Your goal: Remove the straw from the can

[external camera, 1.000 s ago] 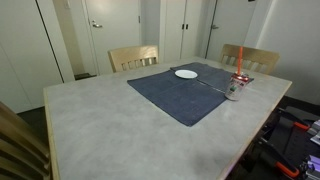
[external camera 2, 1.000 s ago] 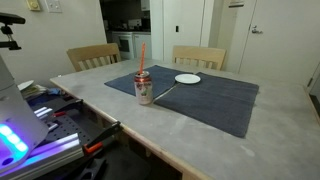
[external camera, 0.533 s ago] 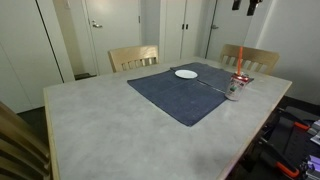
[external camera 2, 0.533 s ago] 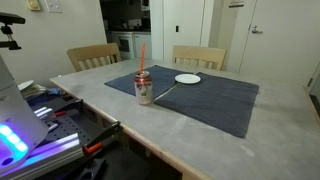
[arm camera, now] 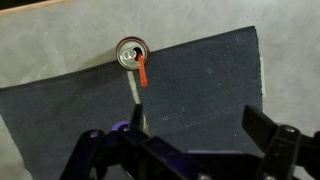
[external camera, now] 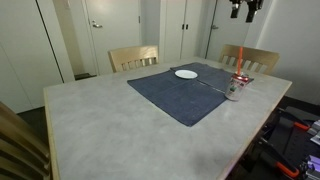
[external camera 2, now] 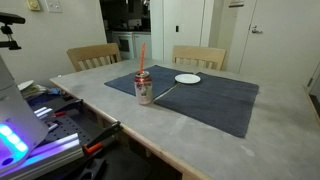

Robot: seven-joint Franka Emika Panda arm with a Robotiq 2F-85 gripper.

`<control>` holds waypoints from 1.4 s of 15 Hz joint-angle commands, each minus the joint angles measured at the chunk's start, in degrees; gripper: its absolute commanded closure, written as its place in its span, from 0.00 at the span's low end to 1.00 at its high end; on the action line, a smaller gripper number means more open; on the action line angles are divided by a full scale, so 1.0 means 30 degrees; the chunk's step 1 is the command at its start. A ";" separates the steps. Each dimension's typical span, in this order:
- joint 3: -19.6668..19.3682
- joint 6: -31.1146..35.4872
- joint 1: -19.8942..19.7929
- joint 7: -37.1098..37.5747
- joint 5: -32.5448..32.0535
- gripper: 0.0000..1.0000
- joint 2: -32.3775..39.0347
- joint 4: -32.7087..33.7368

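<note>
The silvery can (external camera: 234, 88) with red markings stands at the edge of a dark blue placemat (external camera: 185, 98). The red-orange straw (external camera: 240, 58) stands up out of it. Both show in both exterior views, can (external camera 2: 144, 91) and straw (external camera 2: 141, 58). My gripper (external camera: 243, 10) hangs high above the can at the top edge of an exterior view. The wrist view looks straight down on the can (arm camera: 131, 53), with the straw (arm camera: 142, 72) leaning out of its opening. My gripper (arm camera: 200, 135) is open and empty, its fingers far apart and well clear of the straw.
A flat white plate (external camera: 186, 73) lies on the far side of the placemats. A thin strip of bare table, the gap between the two placemats, lies between can and plate. The grey table (external camera: 100, 120) has wooden chairs (external camera: 133, 57) behind it. A cluttered bench (external camera 2: 40, 125) stands beside the table.
My gripper has come further into view at the top of an exterior view, moving slightly down and left above the can. Can and straw have not moved.
</note>
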 commanded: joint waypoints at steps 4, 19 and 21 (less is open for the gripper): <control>0.2163 0.0229 0.0157 0.4474 0.0290 0.00 0.0332 -0.1641; 0.1045 0.0634 -0.1330 0.5422 -0.1895 0.00 0.2555 0.0342; 0.0821 0.0401 -0.1388 0.5244 -0.1770 0.00 0.2780 0.0738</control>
